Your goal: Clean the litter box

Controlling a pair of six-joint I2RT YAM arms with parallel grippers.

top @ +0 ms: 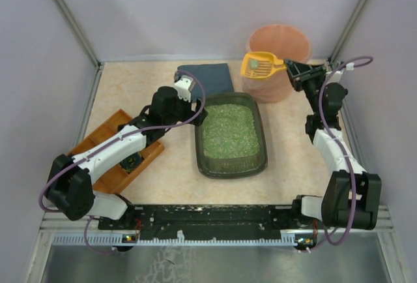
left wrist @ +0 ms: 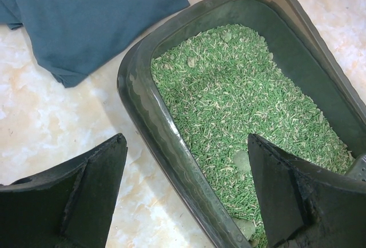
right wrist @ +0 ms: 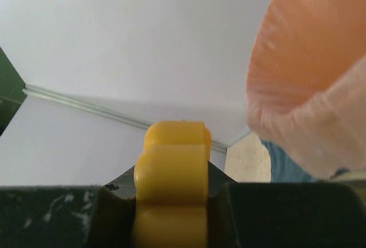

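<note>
nearest on the left, an orange-brown wooden tray point(top: 112, 180) lies on the pale marbled table point(top: 166, 172); the left arm crosses over it, hiding much of its inside. just right of it, at the table's middle, sits the litter box point(top: 198, 141), a dark grey-green plastic tray with rounded corners and a low ribbed rim. it holds green litter point(left wrist: 240, 105), short granular pellets with a few paler lumps.

the left arm reaches forward from its base to the box's far left corner. the left gripper point(left wrist: 186, 139) has its black fingers wide apart, one over the bare table, the other over the litter, straddling the rim. whether they touch it i cannot tell.

behind the box lies a flat blue-grey cloth point(left wrist: 86, 14). farther right stands a tall peach round bin point(top: 277, 48) with a thin film liner. the right arm is raised and stretched toward it. the right gripper point(top: 291, 71) is clamped on the handle of a yellow plastic scoop point(top: 258, 66), whose slotted bowl hangs at the bin's left rim.
</note>
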